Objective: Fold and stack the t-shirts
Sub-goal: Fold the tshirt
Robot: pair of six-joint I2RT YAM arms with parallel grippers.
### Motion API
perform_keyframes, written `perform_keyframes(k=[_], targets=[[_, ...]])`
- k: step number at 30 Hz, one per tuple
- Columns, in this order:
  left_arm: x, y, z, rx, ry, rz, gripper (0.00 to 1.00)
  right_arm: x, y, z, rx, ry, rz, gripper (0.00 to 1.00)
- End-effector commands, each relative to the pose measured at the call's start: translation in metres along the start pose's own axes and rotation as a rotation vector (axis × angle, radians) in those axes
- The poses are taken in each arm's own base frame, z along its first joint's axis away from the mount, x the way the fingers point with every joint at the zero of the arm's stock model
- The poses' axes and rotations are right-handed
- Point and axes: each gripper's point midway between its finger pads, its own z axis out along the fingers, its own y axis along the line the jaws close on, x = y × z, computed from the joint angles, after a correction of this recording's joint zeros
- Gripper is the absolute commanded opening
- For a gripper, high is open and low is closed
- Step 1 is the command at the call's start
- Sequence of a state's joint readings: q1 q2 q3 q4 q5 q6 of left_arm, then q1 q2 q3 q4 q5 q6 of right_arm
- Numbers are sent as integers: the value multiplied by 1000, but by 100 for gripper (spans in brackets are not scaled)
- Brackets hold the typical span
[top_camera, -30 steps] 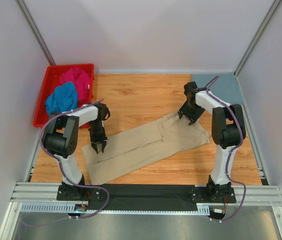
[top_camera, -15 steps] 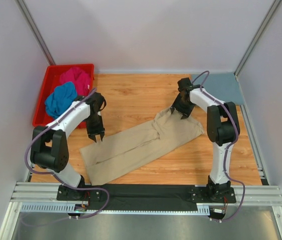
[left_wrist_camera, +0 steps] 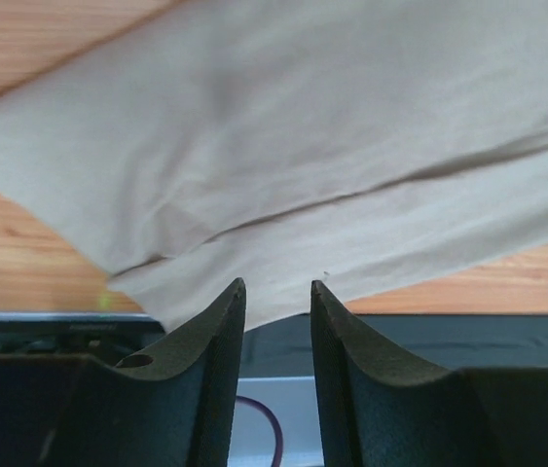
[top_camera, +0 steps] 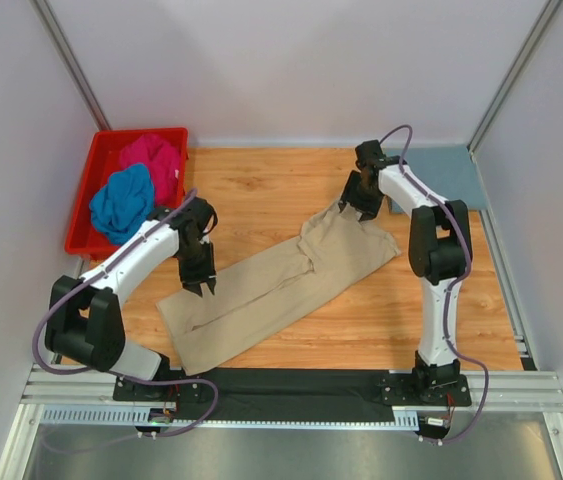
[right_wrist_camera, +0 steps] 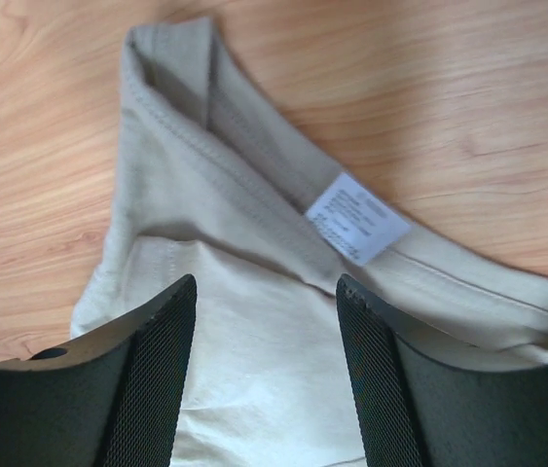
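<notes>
A beige t-shirt point(top_camera: 271, 285) lies folded lengthwise in a long diagonal strip across the wooden table. My left gripper point(top_camera: 201, 283) hovers over its near left part, jaws a little apart with nothing between them point(left_wrist_camera: 277, 284); the cloth point(left_wrist_camera: 303, 146) lies beyond the tips. My right gripper point(top_camera: 354, 207) is partly open point(right_wrist_camera: 266, 279) just above the collar end point(right_wrist_camera: 254, 370), where a white label point(right_wrist_camera: 356, 219) shows. A magenta t-shirt point(top_camera: 151, 158) and a bright blue t-shirt point(top_camera: 121, 198) lie bunched in the bin. A dusty grey-blue t-shirt point(top_camera: 451, 172) lies flat at the back right corner.
The red plastic bin point(top_camera: 83, 200) stands at the back left, close to my left arm. A black mat point(top_camera: 291, 385) and an aluminium rail run along the near edge. White walls close in the table on three sides.
The beige t-shirt's collar end has shifted back and left. My right gripper has moved back and left with it. My left arm has stretched out, its gripper staying over the shirt's left part.
</notes>
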State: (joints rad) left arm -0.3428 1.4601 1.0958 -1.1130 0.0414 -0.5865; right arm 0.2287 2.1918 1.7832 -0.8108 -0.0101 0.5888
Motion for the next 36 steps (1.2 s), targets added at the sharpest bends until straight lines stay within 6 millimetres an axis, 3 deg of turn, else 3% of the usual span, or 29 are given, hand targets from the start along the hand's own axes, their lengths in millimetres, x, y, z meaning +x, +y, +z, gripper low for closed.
perform_keyframes(k=[1,4,5,7,8,9,11,13,18,19,22,28,36], targets=[[3,-46,1,246,6,72,40,-20,-1,-39,-17,-42,-14,61],[3,-73,-3,339,-5,162,40,-10,-30,-61,115,-23,94,61],[6,-81,-2,348,7,190,40,-7,-37,-78,126,-29,128,61],[7,-98,-5,402,7,225,40,13,-61,-75,144,13,222,60],[11,-105,-3,413,25,243,40,7,-59,-89,88,-33,247,59],[12,-111,-3,431,24,257,40,26,-76,-80,116,3,266,59],[23,-120,3,442,54,294,40,28,-103,-84,124,-17,310,56],[30,-123,8,437,74,316,40,30,-113,-85,118,-28,321,54],[51,-122,32,413,159,331,39,37,-125,-78,105,-44,343,54],[53,-122,34,412,168,334,39,38,-139,-74,121,-41,387,54],[61,-120,44,394,203,342,39,33,-146,-64,111,-67,420,53],[68,-102,64,265,274,330,39,29,-152,-46,74,-73,461,51],[69,-84,79,155,307,318,38,26,-152,-28,35,-78,466,37]])
